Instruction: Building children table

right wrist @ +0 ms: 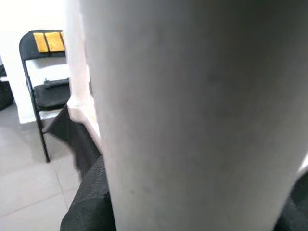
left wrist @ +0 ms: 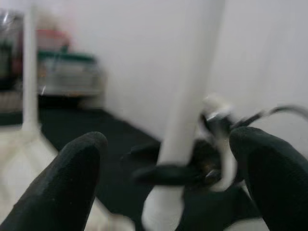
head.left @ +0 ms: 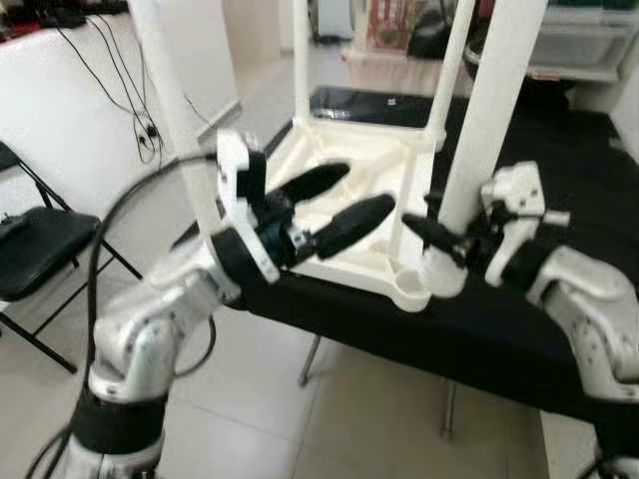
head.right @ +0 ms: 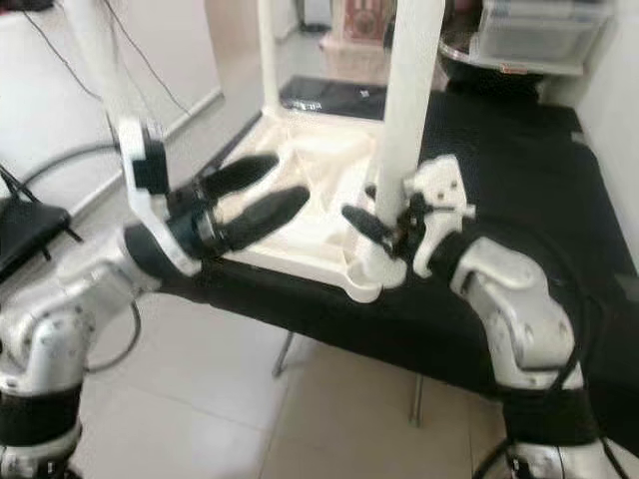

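— Where's the tabletop (head.left: 349, 200)?
— Upside down, frame centre, on black cloth (head.left: 519, 329).
— Grippers?
— Right gripper (head.left: 439, 238) clamps the near leg (head.left: 489, 120); left gripper (head.left: 334, 205) spread wide, holding nothing.

Children's table (head.left: 349, 200): creamy white, legs white
Work surface (head.left: 519, 329): black cloth
Gripper fingers (head.left: 354, 225): black
Robot arms (head.left: 150, 329): silver
Folding chair (head.left: 40, 244): black
Floor (head.left: 329, 419): pale beige tiles

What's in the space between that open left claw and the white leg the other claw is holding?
Only the upturned tabletop's white underside; the left gripper hangs open above it, apart from the leg, in the left eye view.
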You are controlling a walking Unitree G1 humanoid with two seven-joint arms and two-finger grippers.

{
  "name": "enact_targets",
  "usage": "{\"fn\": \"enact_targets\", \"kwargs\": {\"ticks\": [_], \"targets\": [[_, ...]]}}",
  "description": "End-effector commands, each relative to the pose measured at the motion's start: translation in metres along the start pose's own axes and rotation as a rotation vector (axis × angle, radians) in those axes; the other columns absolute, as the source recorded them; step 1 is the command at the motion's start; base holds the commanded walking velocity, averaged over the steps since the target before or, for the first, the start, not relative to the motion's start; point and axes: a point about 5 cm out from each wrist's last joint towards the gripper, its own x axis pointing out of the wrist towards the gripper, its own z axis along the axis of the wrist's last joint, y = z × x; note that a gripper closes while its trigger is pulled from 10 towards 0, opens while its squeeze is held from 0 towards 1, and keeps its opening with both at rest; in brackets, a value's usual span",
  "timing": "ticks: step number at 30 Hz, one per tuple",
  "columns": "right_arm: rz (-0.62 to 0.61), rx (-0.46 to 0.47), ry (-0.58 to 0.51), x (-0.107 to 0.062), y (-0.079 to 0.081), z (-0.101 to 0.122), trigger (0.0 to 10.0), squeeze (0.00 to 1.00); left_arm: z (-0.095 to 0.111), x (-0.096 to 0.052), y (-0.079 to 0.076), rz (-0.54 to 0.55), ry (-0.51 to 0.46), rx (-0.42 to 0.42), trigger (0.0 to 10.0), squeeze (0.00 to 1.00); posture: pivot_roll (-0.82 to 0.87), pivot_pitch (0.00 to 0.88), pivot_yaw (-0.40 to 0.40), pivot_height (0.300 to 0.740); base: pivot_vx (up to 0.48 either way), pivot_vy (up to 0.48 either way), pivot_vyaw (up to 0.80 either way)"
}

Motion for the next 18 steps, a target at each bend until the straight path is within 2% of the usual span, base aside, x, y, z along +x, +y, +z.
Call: {"fn": "enact_targets", "kwargs": {"ticks": [1, 2, 4, 6, 9, 13, 18], "targets": [[0.027, 0.033, -0.054, -0.002, 0.011, 0.006, 10.0, 0.00, -0.023, -0.007, 0.001, 0.080, 0.062, -0.008, 10.0, 0.00, -0.01, 0.000, -0.025, 0.740, 0.000, 0.000, 0.00], [0.034, 0.051, -0.068, -0.003, 0.015, 0.006, 10.0, 0.00, -0.033, -0.011, 0.001, 0.117, 0.083, -0.021, 10.0, 0.00, -0.01, 0.000, -0.025, 0.740, 0.000, 0.000, 0.00], [0.034, 0.051, -0.068, -0.003, 0.015, 0.006, 10.0, 0.00, -0.033, -0.011, 0.001, 0.117, 0.083, -0.021, 10.0, 0.00, -0.01, 0.000, -0.025, 0.740, 0.000, 0.000, 0.00], [0.042, 0.073, -0.107, 0.001, 0.020, 0.010, 10.0, 0.00, -0.046, -0.017, 0.005, 0.185, 0.124, -0.012, 10.0, 0.00, -0.01, 0.000, -0.024, 0.740, 0.000, 0.000, 0.00], [0.029, 0.091, -0.132, 0.009, 0.022, 0.012, 10.0, 0.00, -0.050, -0.019, 0.010, 0.239, 0.129, 0.004, 10.0, 0.00, -0.01, 0.000, -0.025, 0.740, 0.000, 0.000, 0.00], [0.038, 0.055, -0.099, 0.023, 0.030, 0.008, 10.0, 0.00, -0.037, -0.013, 0.018, 0.261, 0.093, 0.043, 10.0, 0.00, -0.01, 0.000, -0.036, 0.740, 0.000, 0.000, 0.00], [0.034, 0.025, -0.091, 0.030, 0.033, 0.008, 10.0, 0.00, -0.027, -0.009, 0.019, 0.247, 0.062, 0.080, 10.0, 0.00, -0.01, 0.000, -0.039, 0.740, 0.000, 0.000, 0.00]]}}
